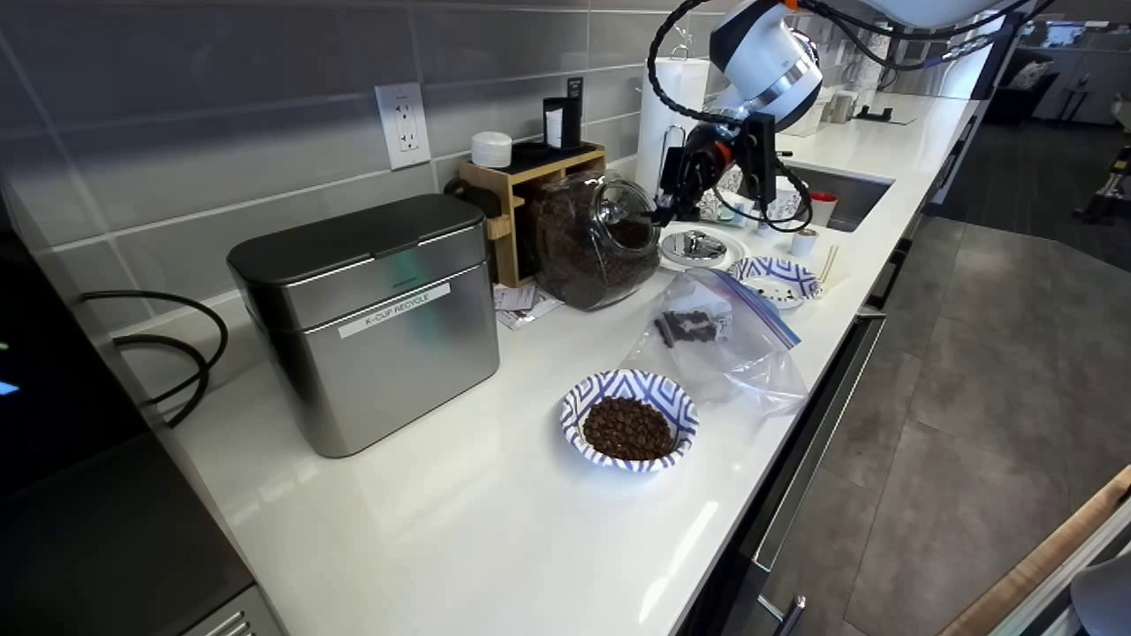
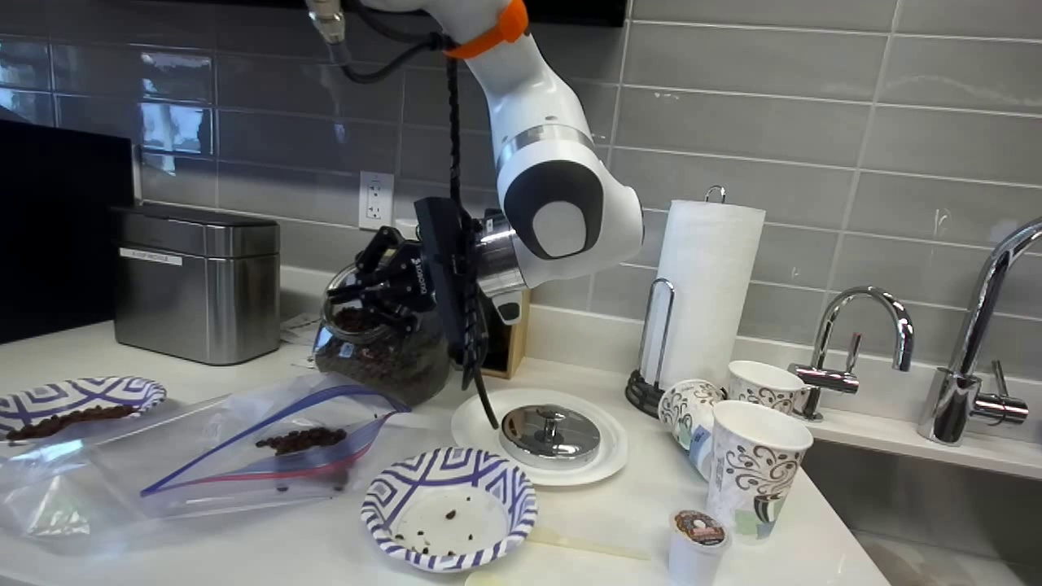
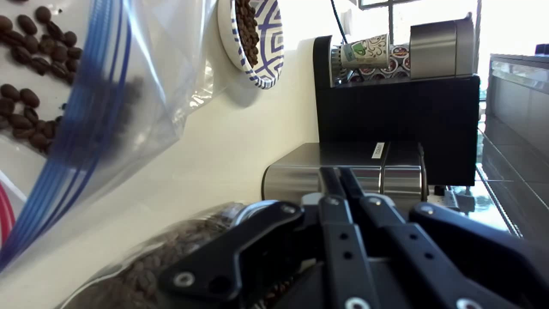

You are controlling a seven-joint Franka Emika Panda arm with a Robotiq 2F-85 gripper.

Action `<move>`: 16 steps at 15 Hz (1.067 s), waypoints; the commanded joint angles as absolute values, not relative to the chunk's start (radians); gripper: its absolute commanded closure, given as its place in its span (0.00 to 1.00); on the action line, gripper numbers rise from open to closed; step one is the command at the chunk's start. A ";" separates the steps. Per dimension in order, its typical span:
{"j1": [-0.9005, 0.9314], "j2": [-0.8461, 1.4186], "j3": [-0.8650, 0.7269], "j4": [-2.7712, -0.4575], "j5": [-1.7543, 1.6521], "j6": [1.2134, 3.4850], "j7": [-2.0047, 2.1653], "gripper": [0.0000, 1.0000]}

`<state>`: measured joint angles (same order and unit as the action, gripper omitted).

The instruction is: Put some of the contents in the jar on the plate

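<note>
Pincer (image 3: pixel 337 171) is being held clenched at the mouth of the jar (image 1: pixel 588 252). Jar is being carried by the counter (image 1: pixel 424 530), right beside pincer; coffee beans (image 2: pixel 391 362) are being contained inside.

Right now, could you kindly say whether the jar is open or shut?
Open: in both exterior views nothing caps the jar, and a lid lies apart from it.

The rounded, open glass jar (image 1: pixel 594 240) on the counter (image 1: pixel 442 512) holds dark brown beans (image 3: pixel 143 277).
</note>
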<state>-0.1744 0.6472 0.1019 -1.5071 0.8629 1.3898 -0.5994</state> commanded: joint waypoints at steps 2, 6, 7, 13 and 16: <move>-0.184 0.627 0.077 -1.545 0.876 1.329 -0.627 0.99; -0.186 0.613 0.055 -1.567 0.852 1.291 -0.647 0.99; -0.188 0.611 0.050 -1.571 0.843 1.278 -0.659 0.99; -0.201 0.584 0.016 -1.600 0.791 1.203 -0.726 0.99; -0.212 0.562 0.002 -1.622 0.759 1.182 -0.765 0.99</move>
<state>-0.2015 0.6114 0.0159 -1.5645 0.7920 1.2062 -0.7113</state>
